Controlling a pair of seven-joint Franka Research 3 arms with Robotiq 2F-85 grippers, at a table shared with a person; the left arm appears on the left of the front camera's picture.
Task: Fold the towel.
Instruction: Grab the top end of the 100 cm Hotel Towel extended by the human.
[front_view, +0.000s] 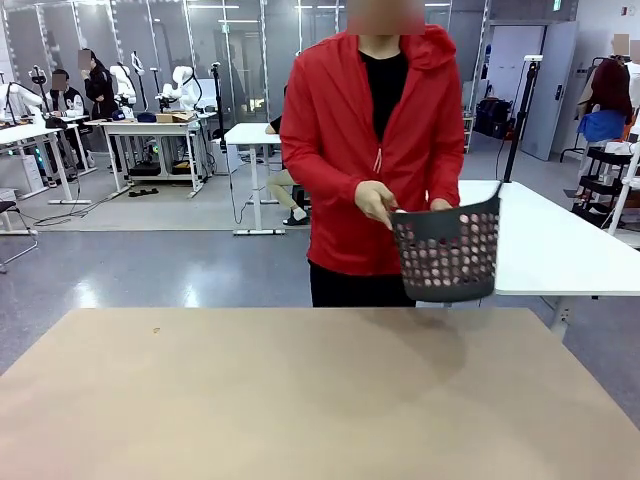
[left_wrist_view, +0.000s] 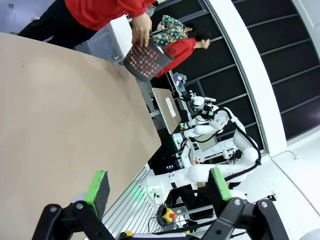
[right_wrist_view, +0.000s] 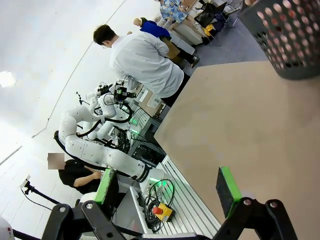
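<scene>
Salmon-pink terry towel (front_view: 446, 262) lies inside dark perforated plastic basket (front_view: 448, 222), showing through its holes. Person's hand (front_view: 375, 203) holds basket rim, right of centre in front view, near far edge of bare tan table (front_view: 300, 400). Left gripper (left_wrist_view: 159, 187) and right gripper (right_wrist_view: 166, 186): jaws spread wide, empty. Best plan: hold off until towel lies flat on table, then pinch corners, not middle.

The front view looks from the robot's side, slightly downward, across the counter (front_view: 300, 400) to the person (front_view: 375, 150) standing at its far edge with a basket (front_view: 447, 255). The left wrist view sits close behind the left claw (left_wrist_view: 157, 182), rolled sideways, facing along the counter. The right wrist view sits close behind the right claw (right_wrist_view: 166, 182), also rolled. All three views share the counter and the basket.
</scene>
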